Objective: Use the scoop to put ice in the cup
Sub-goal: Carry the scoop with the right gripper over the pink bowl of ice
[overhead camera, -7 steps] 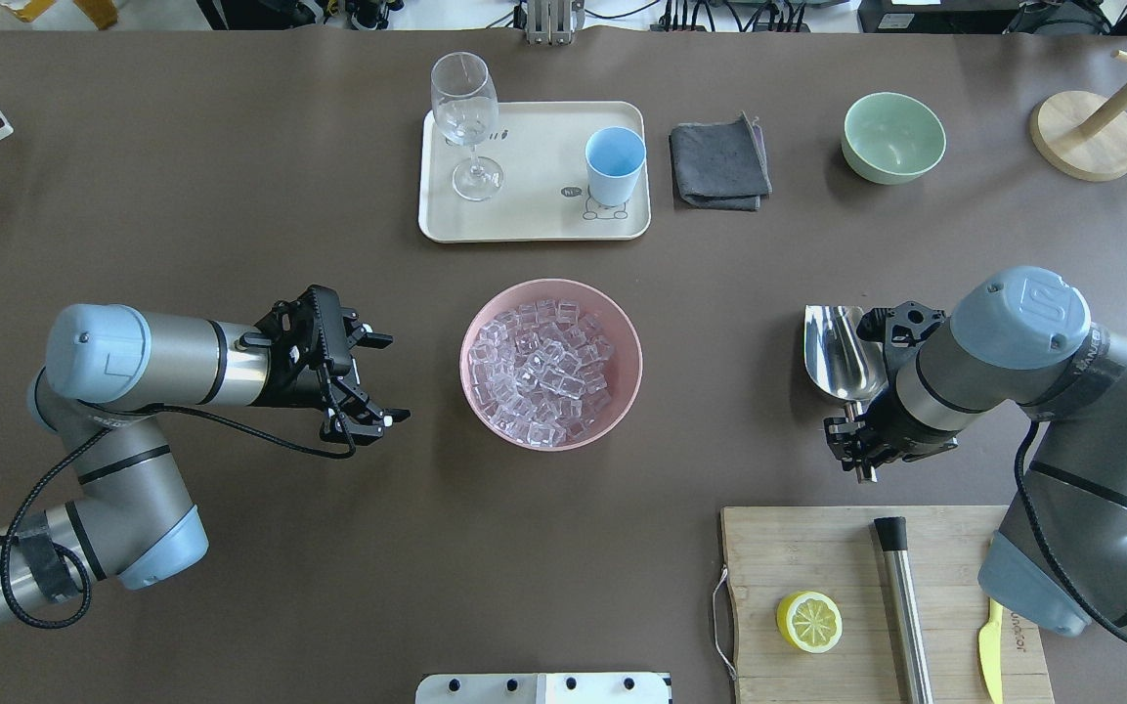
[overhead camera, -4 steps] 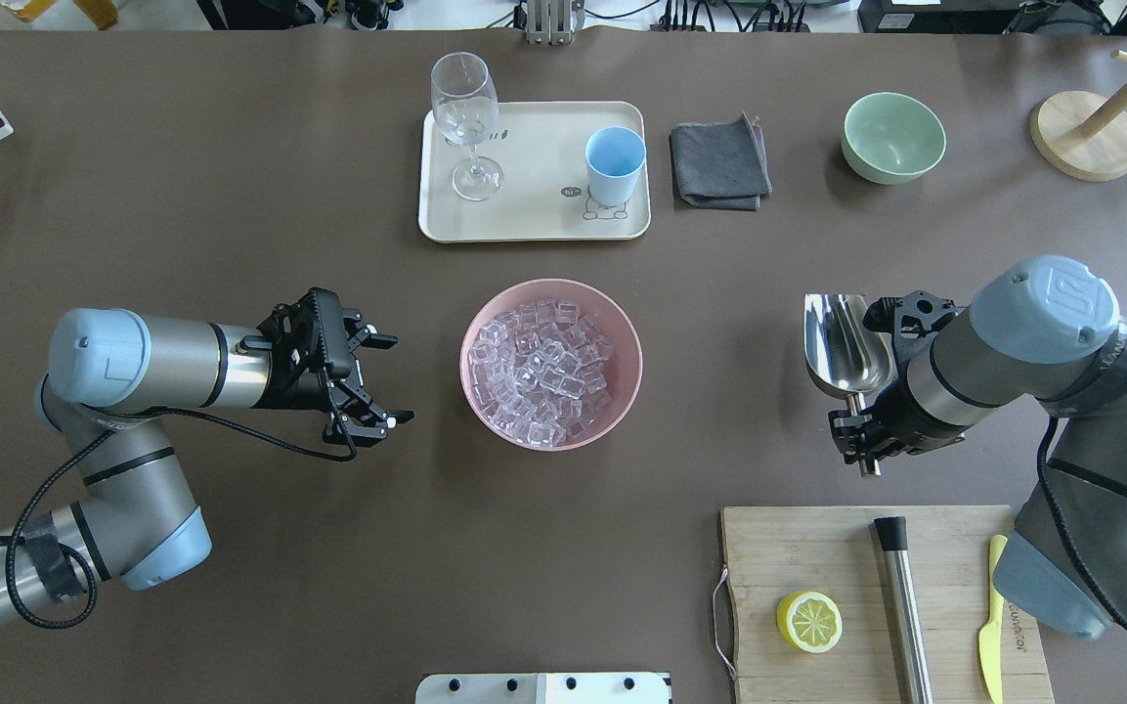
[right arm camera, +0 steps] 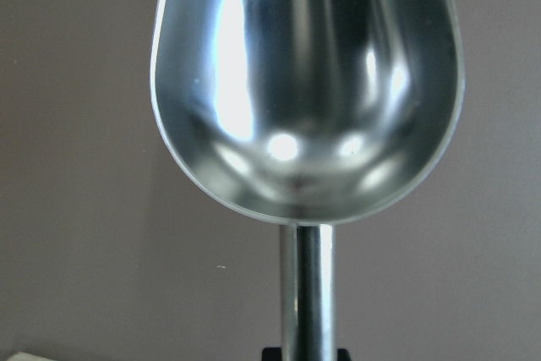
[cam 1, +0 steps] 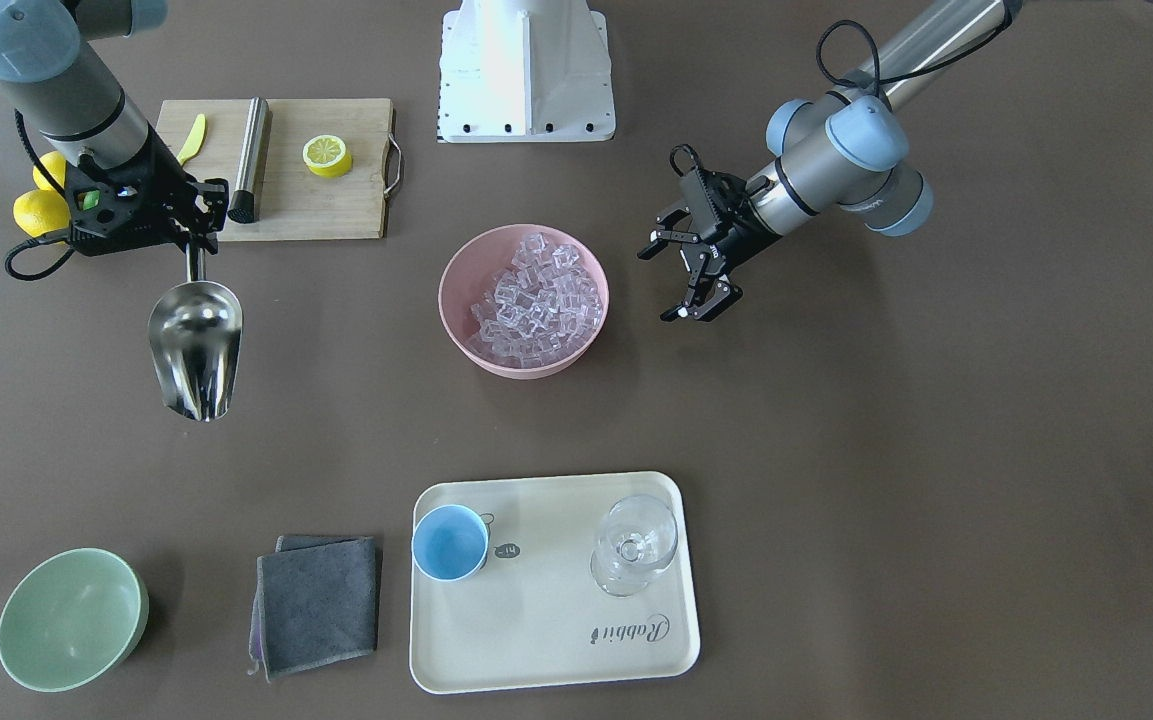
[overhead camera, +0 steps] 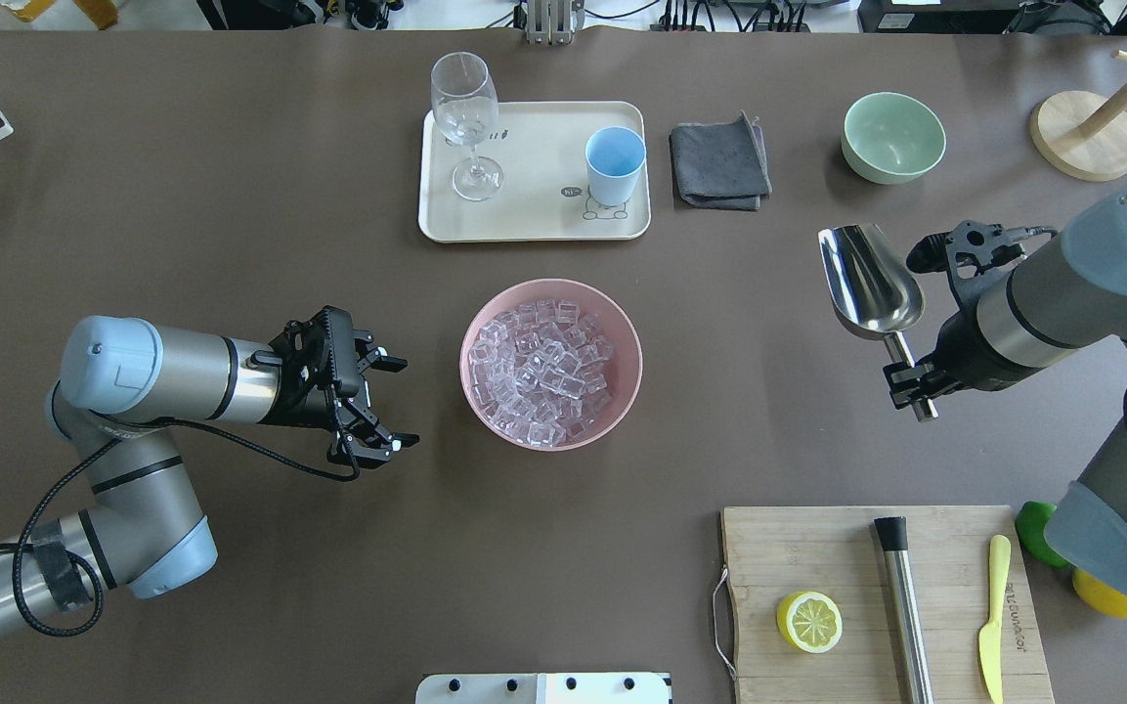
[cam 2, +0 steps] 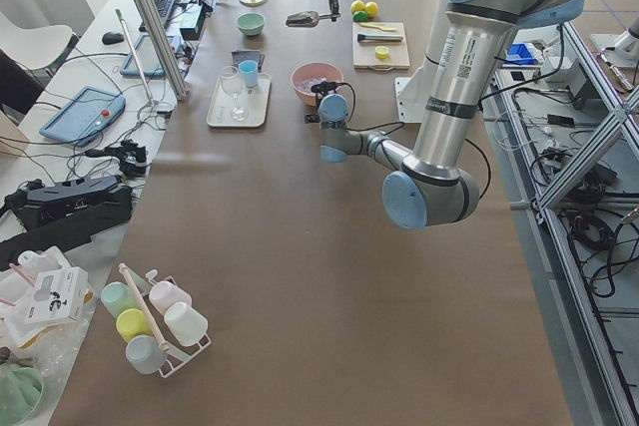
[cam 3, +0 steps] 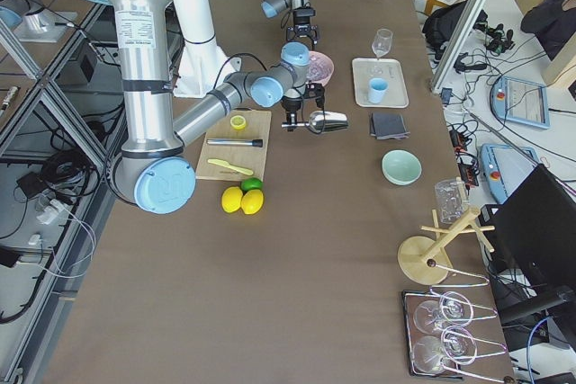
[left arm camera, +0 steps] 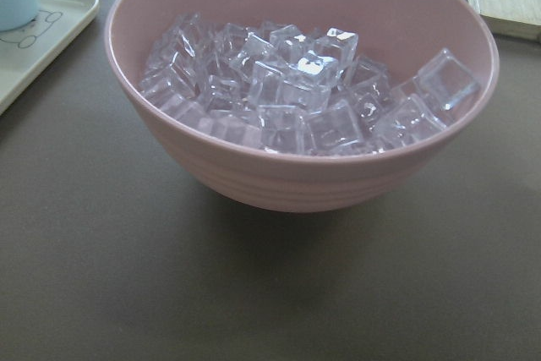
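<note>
Your right gripper has swung the shiny steel scoop farther away, clenched on its handle; your left gripper gapes beside clear ice cubes in the pink bowl.

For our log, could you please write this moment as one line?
right gripper: shut on empty shiny steel scoop | left gripper: open | clear ice cubes: in pink bowl | light-blue cup: empty, on cream tray
</note>
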Controlling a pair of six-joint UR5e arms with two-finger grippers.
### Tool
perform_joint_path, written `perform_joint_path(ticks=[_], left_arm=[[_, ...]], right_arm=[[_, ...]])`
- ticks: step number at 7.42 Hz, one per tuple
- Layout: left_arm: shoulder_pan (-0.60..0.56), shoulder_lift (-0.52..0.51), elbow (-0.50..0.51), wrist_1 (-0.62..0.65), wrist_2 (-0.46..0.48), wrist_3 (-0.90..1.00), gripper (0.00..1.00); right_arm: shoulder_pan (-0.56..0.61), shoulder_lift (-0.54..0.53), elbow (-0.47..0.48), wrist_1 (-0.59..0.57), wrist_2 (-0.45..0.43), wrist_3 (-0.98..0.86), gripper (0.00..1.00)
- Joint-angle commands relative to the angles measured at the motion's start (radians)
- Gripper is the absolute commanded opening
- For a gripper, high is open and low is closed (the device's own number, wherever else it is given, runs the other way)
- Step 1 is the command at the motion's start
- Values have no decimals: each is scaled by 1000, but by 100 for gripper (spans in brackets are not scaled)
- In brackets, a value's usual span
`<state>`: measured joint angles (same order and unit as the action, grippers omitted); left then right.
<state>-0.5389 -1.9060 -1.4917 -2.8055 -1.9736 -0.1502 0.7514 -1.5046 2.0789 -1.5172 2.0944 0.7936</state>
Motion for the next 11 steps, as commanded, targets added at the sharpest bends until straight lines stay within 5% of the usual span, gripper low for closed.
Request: perform_joint_path(ticks=[1, 3, 4, 6, 8, 11], left_arm=[[-10, -5, 16, -3, -27, 3, 98], [-18, -18, 39, -34, -51, 4, 98], [-19, -42, 100, -78, -50, 6, 98], [-38, -80, 191, -175, -42, 109, 98], [-81, -129, 188, -99, -63, 173, 98], [-87, -153, 180, -34, -94, 199, 98]], right_arm=[[106, 6, -22, -31, -5, -319, 0], [147, 38, 13, -203, 30, -478, 0], [181, 81, 20, -318, 124, -678, 0], [203, 104, 20, -389, 125, -860, 0], [136, 278, 114, -722, -29, -925, 0], [-1, 444, 152, -921, -73, -984, 0]])
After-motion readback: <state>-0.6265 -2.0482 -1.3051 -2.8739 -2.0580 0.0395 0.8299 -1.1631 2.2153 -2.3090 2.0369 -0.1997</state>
